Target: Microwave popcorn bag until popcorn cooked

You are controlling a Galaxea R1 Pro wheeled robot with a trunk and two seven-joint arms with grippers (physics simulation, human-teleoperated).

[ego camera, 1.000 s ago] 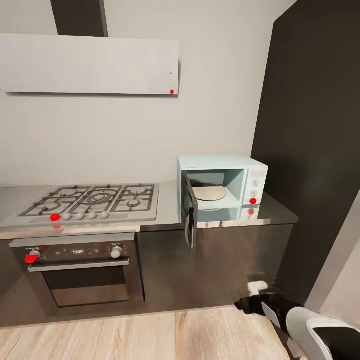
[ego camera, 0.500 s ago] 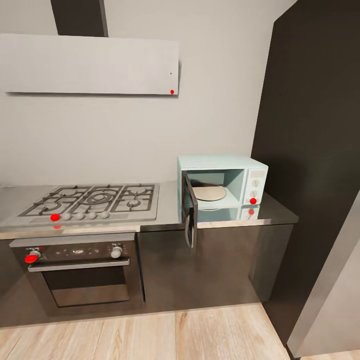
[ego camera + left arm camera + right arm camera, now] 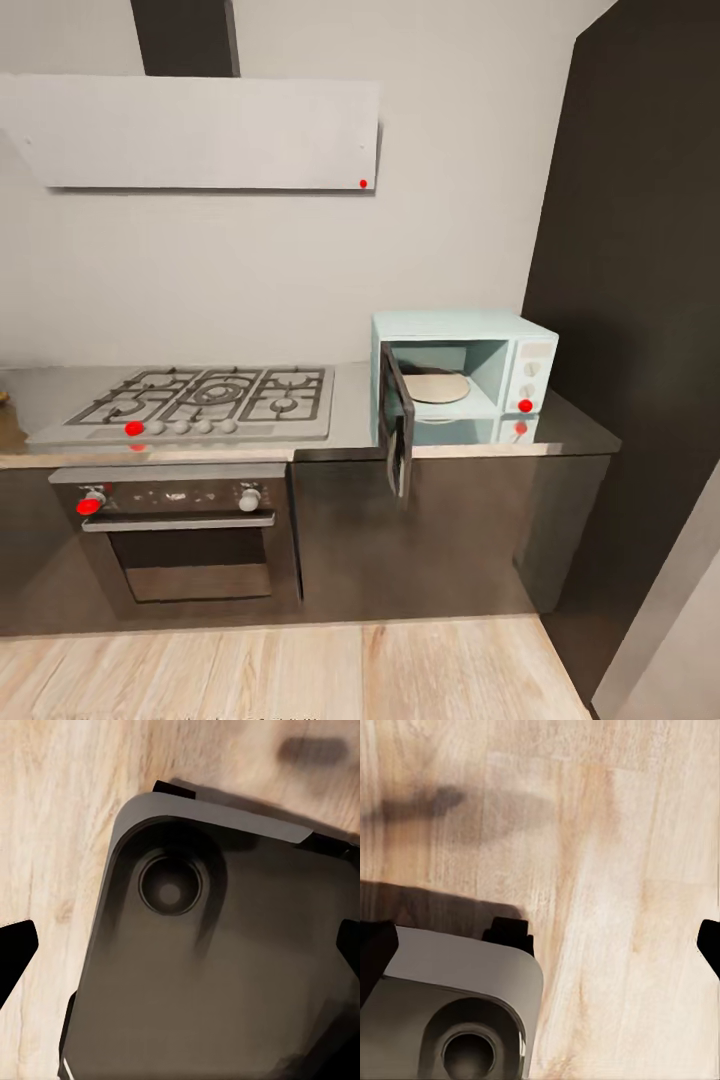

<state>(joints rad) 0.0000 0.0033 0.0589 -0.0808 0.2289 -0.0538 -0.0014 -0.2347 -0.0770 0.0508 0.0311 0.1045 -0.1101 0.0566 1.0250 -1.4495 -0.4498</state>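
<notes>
Both grippers hang low and point down at the pale wooden plank floor (image 3: 607, 870). In the left wrist view the left gripper (image 3: 180, 945) shows two dark fingertips (image 3: 15, 949) at opposite frame edges, wide apart, with nothing between them but the robot's own dark grey rounded base (image 3: 225, 967). In the right wrist view the right gripper (image 3: 540, 945) reads the same: dark fingertips (image 3: 375, 952) spread to both edges, empty, above floor and a corner of the base.

From the head view, the pale mint-blue boxy microwave (image 3: 465, 375) stands at about 1 o'clock on the smooth grey glossy countertop (image 3: 570, 425), its dark glass door (image 3: 397, 420) swung open toward the robot and the round beige turntable plate (image 3: 435, 386) bare inside. The steel gas hob (image 3: 200, 400) sits at 11 o'clock, with the black built-in oven (image 3: 180, 530) beneath it.

The orange-brown popcorn bag cannot be located with confidence. A small brownish patch at the far 9 o'clock end of the countertop is too slight to identify.

Judgement: the governing relation is unresolved. If the bag lies toward 9 o'clock, the left arm is the nearer, and the base needs to travel that way first. The bag's long axis cannot be told.
</notes>
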